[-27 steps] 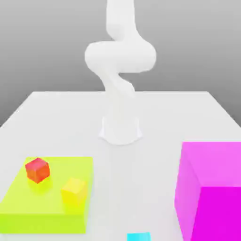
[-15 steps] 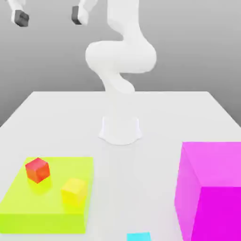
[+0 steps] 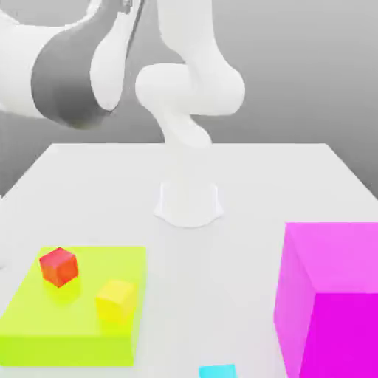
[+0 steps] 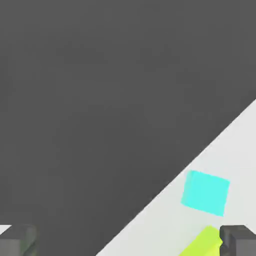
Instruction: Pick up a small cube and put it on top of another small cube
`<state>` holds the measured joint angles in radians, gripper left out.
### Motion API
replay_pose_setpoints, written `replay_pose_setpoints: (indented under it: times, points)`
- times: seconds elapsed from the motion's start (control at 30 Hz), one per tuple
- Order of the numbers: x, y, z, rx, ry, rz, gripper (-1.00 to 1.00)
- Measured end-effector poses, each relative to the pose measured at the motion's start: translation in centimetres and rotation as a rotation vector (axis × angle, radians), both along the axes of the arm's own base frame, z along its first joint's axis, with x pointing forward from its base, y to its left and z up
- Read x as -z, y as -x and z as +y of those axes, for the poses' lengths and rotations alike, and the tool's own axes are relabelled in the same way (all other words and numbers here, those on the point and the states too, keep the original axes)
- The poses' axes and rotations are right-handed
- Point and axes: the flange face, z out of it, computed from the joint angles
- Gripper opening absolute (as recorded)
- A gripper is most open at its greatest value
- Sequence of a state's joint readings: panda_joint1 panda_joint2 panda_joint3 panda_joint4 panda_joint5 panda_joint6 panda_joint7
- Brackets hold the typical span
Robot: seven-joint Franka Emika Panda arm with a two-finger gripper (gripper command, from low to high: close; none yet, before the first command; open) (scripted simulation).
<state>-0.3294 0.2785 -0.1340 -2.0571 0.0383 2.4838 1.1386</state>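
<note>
Exterior view: a lime-green slab lies flat on the white tabletop, toward the exterior view's left, and it carries two small cubes. The red cube sits on the slab's far part, toward the exterior view's left, turned so that an upright edge faces the camera. The yellow cube sits on the slab too, nearer the camera and close to the slab's edge on the exterior view's right. The two cubes are apart, with bare slab between them — neither is on top of the other.

A large magenta box stands on the exterior view's right, well apart from the slab and cut off by the picture's border. Between slab and box, down at the near border, part of a cyan block shows its flat top. The arm's base stands farther back on the tabletop, and the white arm rises from it. At the upper corner on the exterior view's left, a big white section of the arm with a dark grey band hangs in the air, above the level of the cubes.

In the hand view the pincer is released, its two fingertips wide apart and nothing gripped. The cyan block lies on the tabletop near its slanting edge, with a corner of the lime-green slab close by, partly behind one fingertip.
</note>
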Motion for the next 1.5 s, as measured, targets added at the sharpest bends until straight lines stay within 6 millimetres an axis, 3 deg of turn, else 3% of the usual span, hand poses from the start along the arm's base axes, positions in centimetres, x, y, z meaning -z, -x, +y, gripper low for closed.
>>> replay_pose_setpoints:
  times: [0.2, 0.33, 0.37, 0.57, 0.63, 0.73, 1.0, 1.27, 1.4, 1.5]
  points:
    - [10.8, 2.3, -5.1, 0.166, -0.078, 0.105, 0.0]
    - [17.5, 2.7, -5.8, 0.191, -0.09, 0.121, 0.0]
    - [18.5, 2.7, -5.8, 0.191, -0.09, 0.121, -1.0]
    - [19.0, 2.8, -5.8, 0.192, -0.091, 0.12, -1.0]
    - [17.3, 2.7, -5.8, 0.192, -0.091, 0.12, -1.0]
    - [13.0, 2.9, -5.7, 0.195, -0.091, 0.12, -1.0]
    - [6.0, 8.6, -2.9, 0.278, -0.095, 0.117, -1.0]
    - [1.7, 15.7, 0.8, 0.372, -0.102, 0.112, -1.0]
    - [0.7, 19.1, 2.9, 0.415, -0.106, 0.11, -1.0]
    - [3.7, 19.7, 3.2, 0.424, -0.106, 0.109, -1.0]
